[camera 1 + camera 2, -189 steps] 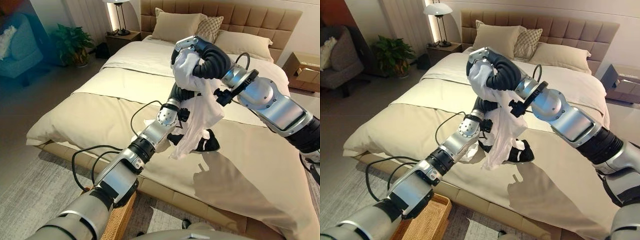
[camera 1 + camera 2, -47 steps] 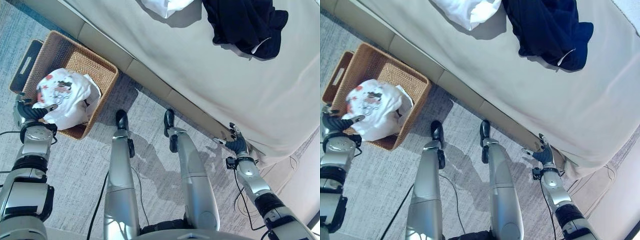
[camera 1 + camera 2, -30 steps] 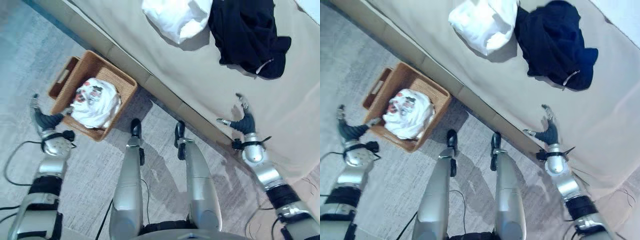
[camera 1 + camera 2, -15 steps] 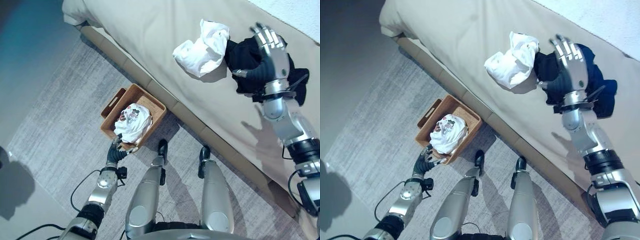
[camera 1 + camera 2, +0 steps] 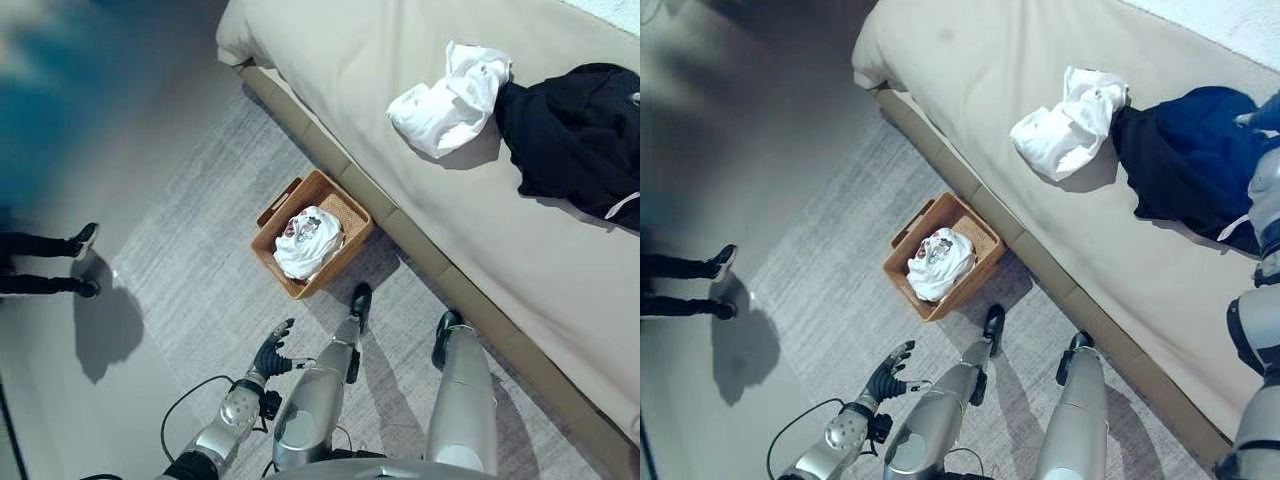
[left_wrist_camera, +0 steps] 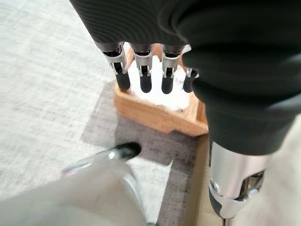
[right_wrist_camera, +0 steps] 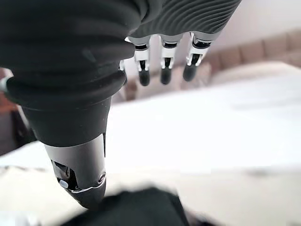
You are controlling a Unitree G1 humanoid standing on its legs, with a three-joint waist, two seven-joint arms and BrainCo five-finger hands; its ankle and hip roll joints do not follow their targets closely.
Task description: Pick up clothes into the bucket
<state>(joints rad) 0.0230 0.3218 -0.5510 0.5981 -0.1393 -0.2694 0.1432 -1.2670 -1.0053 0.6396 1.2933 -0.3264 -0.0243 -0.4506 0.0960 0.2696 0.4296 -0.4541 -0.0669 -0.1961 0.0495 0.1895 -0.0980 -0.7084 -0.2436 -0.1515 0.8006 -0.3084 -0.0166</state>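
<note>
The brown wicker basket (image 5: 337,205) stands on the rug beside the bed, and a white printed garment (image 5: 308,240) lies in it. On the bed a crumpled white garment (image 5: 450,98) touches a dark navy garment (image 5: 575,135). My left hand (image 5: 271,353) hangs open low over the rug, apart from the basket; in its wrist view its straight fingers (image 6: 143,75) point toward the basket (image 6: 160,110). My right hand (image 7: 162,66) is open above the dark garment (image 7: 131,207), holding nothing.
The beige bed (image 5: 380,60) runs across the upper right, its side rail close behind the basket. A grey rug (image 5: 200,260) covers the floor around the basket. A person's legs and shoes (image 5: 45,245) stand at the far left on bare floor.
The whole view has shifted and now takes in more floor and a person's legs. My left hand is farther from the basket. My right hand has moved to the right edge, over the dark garment.
</note>
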